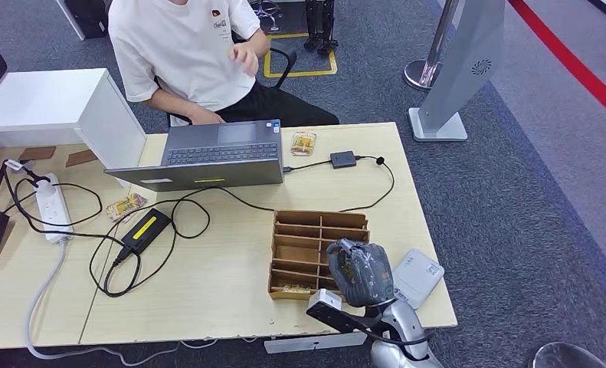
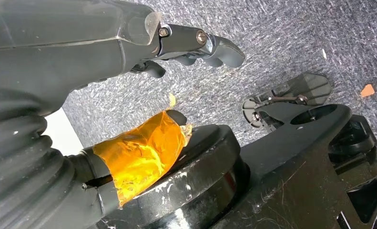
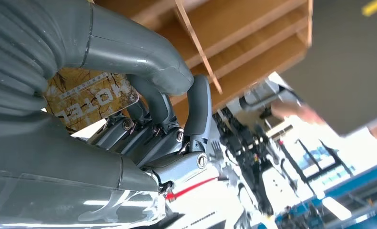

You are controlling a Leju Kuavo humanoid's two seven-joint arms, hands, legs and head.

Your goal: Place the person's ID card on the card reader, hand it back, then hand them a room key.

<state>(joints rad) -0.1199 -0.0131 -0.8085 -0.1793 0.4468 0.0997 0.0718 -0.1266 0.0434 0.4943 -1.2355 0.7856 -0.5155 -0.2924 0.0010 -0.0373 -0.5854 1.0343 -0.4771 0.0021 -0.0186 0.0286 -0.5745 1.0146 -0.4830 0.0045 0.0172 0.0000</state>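
My right hand (image 1: pixel 361 272) hovers over the right end of the brown wooden organiser (image 1: pixel 315 230) near the table's front edge. In the right wrist view its fingers (image 3: pixel 157 119) curl in towards the thumb, and I see a gold hotel key card between them. The gold hotel key card (image 3: pixel 88 98) is held in the hand; key cards (image 1: pixel 292 290) sit in the front compartment. The white card reader (image 1: pixel 417 274) lies right of the hand. My left hand (image 2: pixel 129 62) hangs over grey carpet, fingers apart and holding nothing. A person in a white shirt (image 1: pixel 185 46) sits across the table.
An open laptop (image 1: pixel 215 153) stands at the far edge, with a black adapter (image 1: pixel 343 159), a power brick (image 1: pixel 146 230), looping cables and a white power strip (image 1: pixel 52 207) to its left. Small yellow packets (image 1: pixel 303 142) lie near the laptop. A white box (image 1: pixel 54 103) stands at the back left.
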